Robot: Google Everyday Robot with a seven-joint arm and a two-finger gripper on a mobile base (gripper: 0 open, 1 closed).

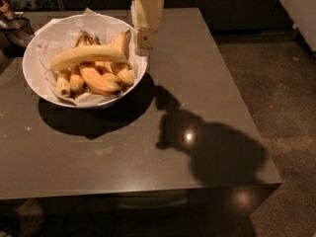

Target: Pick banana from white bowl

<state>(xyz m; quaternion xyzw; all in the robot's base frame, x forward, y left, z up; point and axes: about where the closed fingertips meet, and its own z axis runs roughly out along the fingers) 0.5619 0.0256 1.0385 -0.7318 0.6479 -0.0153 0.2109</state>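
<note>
The white bowl stands on the left part of the grey table, lined with crumpled white paper. The banana, long and pale yellow, lies across the top of a bunch of shorter, darker orange-yellow bananas. My gripper hangs from above at the bowl's right rim, just right of the bunch's tall end, above the table. It holds nothing that I can see.
The grey table ends at a front edge near the bottom and a right edge beside a speckled floor. A dark object with a handle stands at the far left behind the bowl. The arm's shadow falls on the table's right half.
</note>
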